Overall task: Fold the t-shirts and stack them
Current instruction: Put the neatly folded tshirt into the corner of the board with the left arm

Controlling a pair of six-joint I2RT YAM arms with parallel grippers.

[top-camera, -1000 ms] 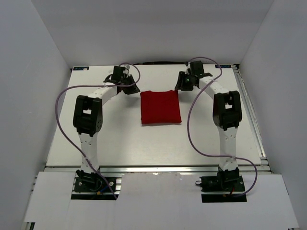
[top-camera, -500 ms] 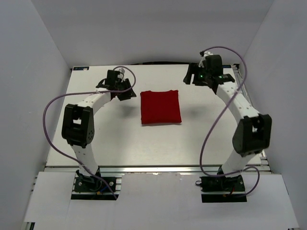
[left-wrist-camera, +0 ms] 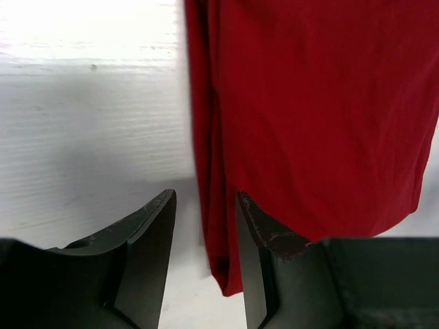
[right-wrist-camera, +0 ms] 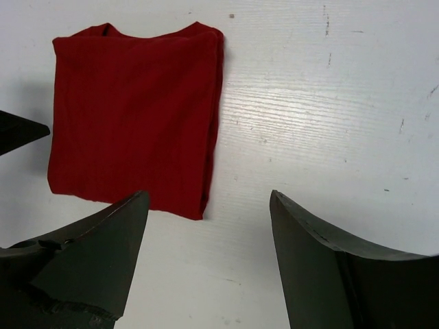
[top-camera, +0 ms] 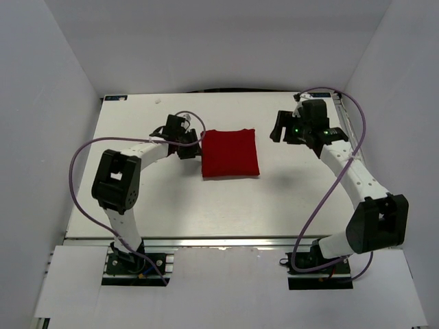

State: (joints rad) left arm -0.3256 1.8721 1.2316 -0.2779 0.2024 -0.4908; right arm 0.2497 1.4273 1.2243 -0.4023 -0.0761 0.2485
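The red t-shirt (top-camera: pixel 230 152) lies folded into a neat rectangle on the white table, mid-back. My left gripper (top-camera: pixel 195 145) is low at the shirt's left edge. In the left wrist view the jaws stand a little apart around the shirt's folded edge (left-wrist-camera: pixel 212 205), and the right finger (left-wrist-camera: pixel 259 236) lies over the cloth (left-wrist-camera: pixel 309 103). The gripper (left-wrist-camera: pixel 204 236) is not clamped on it. My right gripper (top-camera: pixel 277 130) hangs wide open above bare table to the right of the shirt. Its wrist view shows the whole folded shirt (right-wrist-camera: pixel 134 116) ahead-left of the gripper (right-wrist-camera: pixel 209 205).
The white table (top-camera: pixel 178 199) has a metal rail along its right edge (top-camera: pixel 357 157) and white walls on three sides. Purple cables loop from both arms.
My left gripper has moved closer to me along the shirt's left edge. My right arm has swung out to the right, away from the shirt's back right corner.
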